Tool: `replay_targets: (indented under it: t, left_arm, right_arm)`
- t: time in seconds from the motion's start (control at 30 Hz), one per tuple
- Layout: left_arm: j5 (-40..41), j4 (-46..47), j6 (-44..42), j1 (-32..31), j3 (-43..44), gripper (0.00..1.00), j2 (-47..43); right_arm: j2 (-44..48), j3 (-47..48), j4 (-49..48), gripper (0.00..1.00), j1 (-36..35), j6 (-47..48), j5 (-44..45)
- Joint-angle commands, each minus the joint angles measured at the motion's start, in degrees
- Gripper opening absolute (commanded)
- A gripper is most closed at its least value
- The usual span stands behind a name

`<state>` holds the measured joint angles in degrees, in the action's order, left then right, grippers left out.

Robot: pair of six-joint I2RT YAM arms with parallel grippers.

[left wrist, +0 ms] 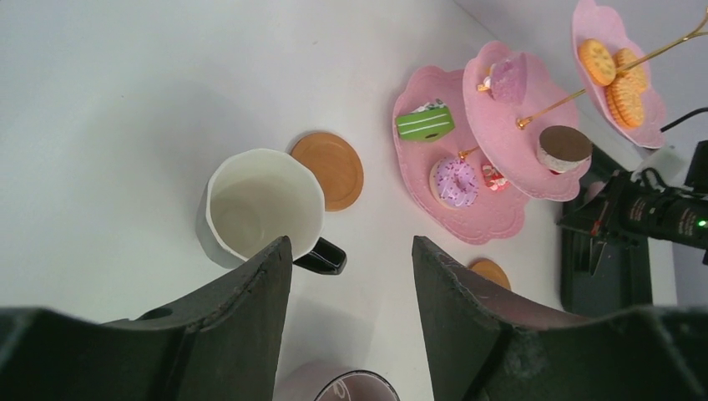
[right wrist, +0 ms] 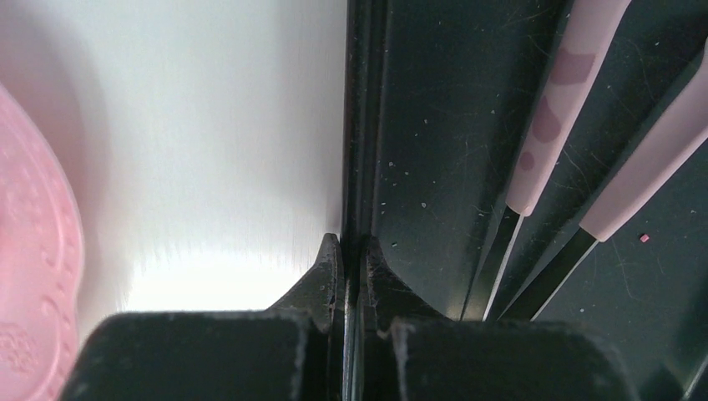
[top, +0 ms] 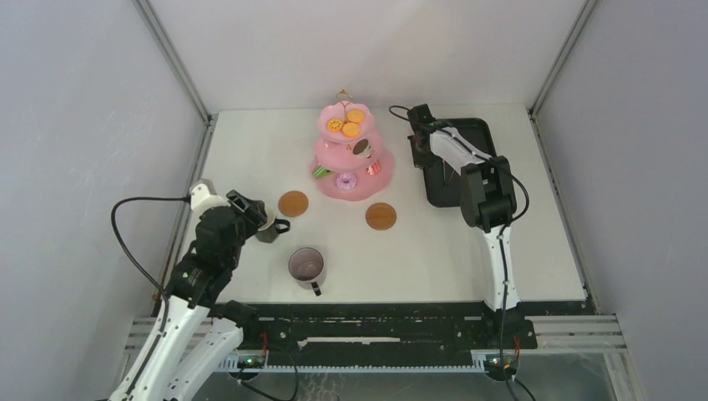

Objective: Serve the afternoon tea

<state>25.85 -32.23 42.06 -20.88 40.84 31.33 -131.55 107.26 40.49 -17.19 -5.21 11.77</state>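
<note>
- Left gripper hangs well above the table with its jaws partly open and nothing held. The dark mug with the pale inside stands upright just past its left fingertip.
- That mug's handle pokes back and to the right, into the gap between the fingers and close to the left one. A grip here would probably mean shifting left to straddle the wall or handle.
- Nearer the bases, a second mug stands upright and apart from both arms, with the left arm the closer.
- Just beyond the first mug and to its right lies a round brown coaster. I judge this the likely target, a short carry away from the arm.
- Further right, the other coaster lies bare.
- Behind both coasters stands the pink cake stand, already loaded with pastries.
- Farthest off, the right gripper is pinched tight on the rim of the black tray, where the tongs lie. It is well away from either mug.
</note>
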Motion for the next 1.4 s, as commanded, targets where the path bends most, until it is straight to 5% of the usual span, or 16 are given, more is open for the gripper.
replay_targets:
  t: [0.0, 0.4, 0.57, 0.73, 1.07, 1.37]
  left_arm:
    - [1.66, 3.09, 0.47, -0.25, 4.00, 0.60, 2.25]
    - [1.49, 3.46, 0.94, -0.20, 5.75, 0.60, 6.33]
    - [1.19, 3.38, 1.06, -0.13, 6.04, 0.60, 6.44]
    - [0.98, 2.55, 0.96, -0.21, 6.61, 0.61, 5.93]
    - [-0.09, 1.02, 0.93, -0.18, 7.55, 0.62, 4.23]
    - [-2.80, -0.99, 0.92, -0.17, 6.54, 0.62, 1.48]
  right_arm:
    - [-4.30, 13.20, -1.62, 0.00, 1.22, 3.15, -3.33]
    - [-11.67, 27.75, 1.01, 0.00, 4.62, 2.91, -5.52]
    - [-10.23, 27.24, 1.30, 0.39, 4.97, 0.47, -4.91]
    - [-6.16, 23.50, -0.11, 0.49, 5.36, -2.66, -5.13]
    - [7.14, 12.05, -2.97, 0.51, 3.33, -6.20, -4.11]
    - [24.65, -5.65, -4.31, 0.47, -7.71, -7.23, 5.63]
